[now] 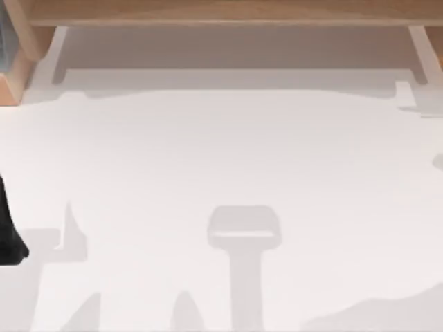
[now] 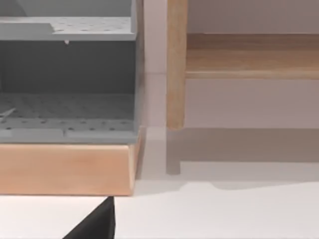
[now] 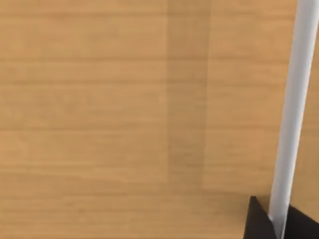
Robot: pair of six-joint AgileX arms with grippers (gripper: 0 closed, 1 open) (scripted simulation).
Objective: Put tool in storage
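Storage rack point(image 2: 70, 107), grey on wood, faces left claw point(image 2: 97, 225); right claw point(image 3: 259, 224) faces wood; their grip I cannot tell.

I note table point(image 1: 228, 152): smooth matt white. Shelf frame point(image 2: 175, 64): light wood, visible grain, matt. Grey organizer point(image 2: 70, 114): perforated, plastic-looking, matt. Wood panel point(image 3: 124, 109): smooth, grained.

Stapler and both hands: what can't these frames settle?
- Stapler: where it lies cannot be told.
- Left hand: cut off by the top view's left edge; a dark corner in the left wrist view, beside the grey shelf.
- Right hand: cut off by its wrist view's edge, against wood panel.
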